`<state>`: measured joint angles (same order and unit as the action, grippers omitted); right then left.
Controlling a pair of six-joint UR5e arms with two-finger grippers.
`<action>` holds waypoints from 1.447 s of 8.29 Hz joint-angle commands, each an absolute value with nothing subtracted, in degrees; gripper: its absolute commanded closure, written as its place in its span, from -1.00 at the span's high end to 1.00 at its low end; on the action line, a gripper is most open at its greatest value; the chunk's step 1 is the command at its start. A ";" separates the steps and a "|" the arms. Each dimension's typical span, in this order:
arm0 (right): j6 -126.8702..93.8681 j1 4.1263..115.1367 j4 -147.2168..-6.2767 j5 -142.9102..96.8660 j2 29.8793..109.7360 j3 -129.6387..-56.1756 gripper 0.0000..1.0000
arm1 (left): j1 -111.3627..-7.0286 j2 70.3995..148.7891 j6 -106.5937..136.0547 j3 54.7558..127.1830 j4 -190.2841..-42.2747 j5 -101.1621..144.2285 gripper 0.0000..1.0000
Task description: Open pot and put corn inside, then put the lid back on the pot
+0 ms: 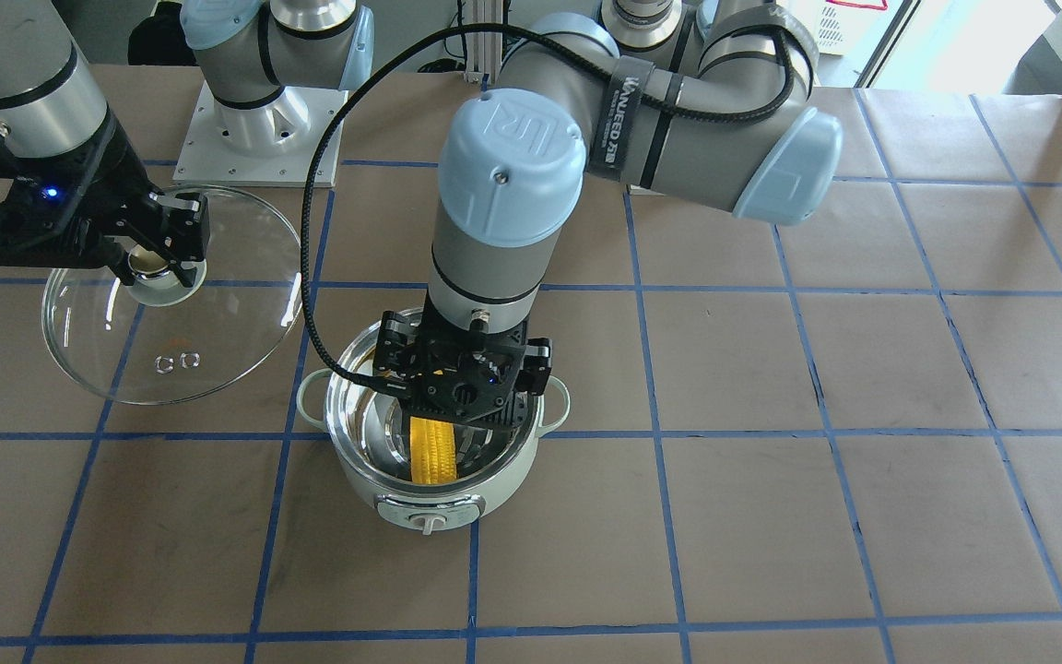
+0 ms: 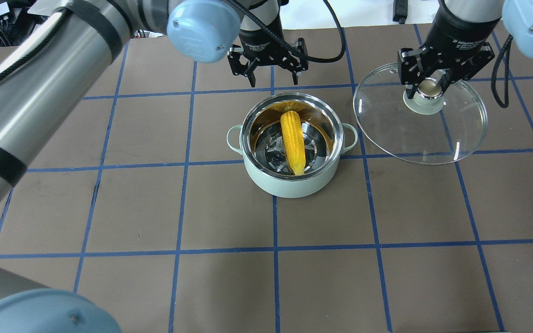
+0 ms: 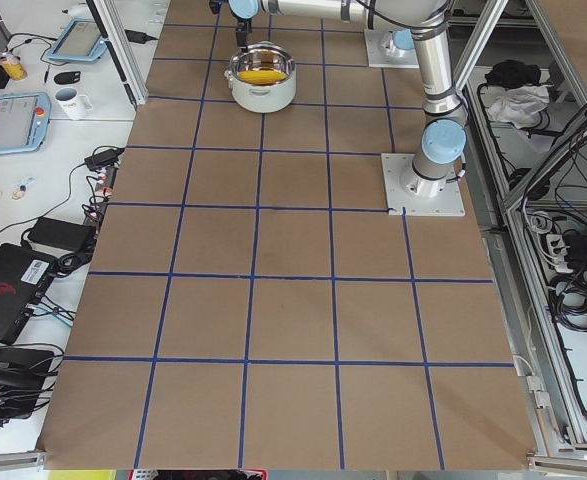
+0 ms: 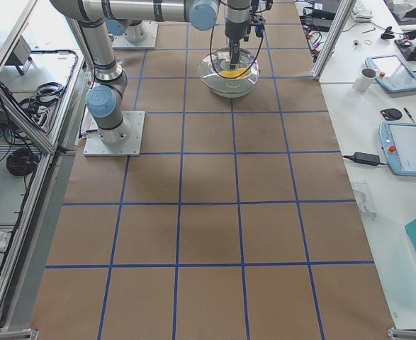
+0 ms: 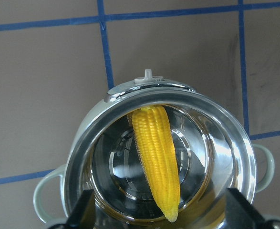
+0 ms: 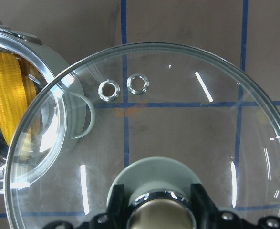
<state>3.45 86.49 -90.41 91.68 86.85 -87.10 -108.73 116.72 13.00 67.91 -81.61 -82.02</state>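
Note:
The mint-green pot [image 2: 289, 185] stands open mid-table with the yellow corn [image 2: 293, 138] lying inside on its steel bottom, tip toward me. My left gripper [image 2: 273, 79] is open and empty, above the pot's far rim. The left wrist view shows the corn [image 5: 156, 152] in the pot [image 5: 82, 143] between the open fingers [image 5: 82, 212]. My right gripper [image 2: 428, 88] is shut on the knob of the glass lid [image 2: 424, 134], held to the pot's right, clear of it. In the front view the lid [image 1: 218, 304] is left of the pot [image 1: 503, 480].
The table is brown paper with a blue tape grid [image 2: 273, 249]. The arm bases [image 1: 254, 138] stand at the robot's edge. Operator desks with tablets and a mug [image 4: 369, 78] lie beyond the far edge.

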 commanded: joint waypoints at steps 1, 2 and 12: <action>-2.51 89.90 -91.92 91.50 86.57 -87.10 -0.71 | -99.10 108.49 3.64 68.47 -86.72 -82.26 0.90; -8.81 94.35 -93.93 91.41 85.44 -87.01 -0.71 | -94.01 106.20 0.99 68.55 -87.10 -82.35 0.90; -33.12 110.29 -107.19 92.11 73.31 -87.10 -0.79 | -88.07 99.84 -6.07 74.00 -80.77 -86.75 0.90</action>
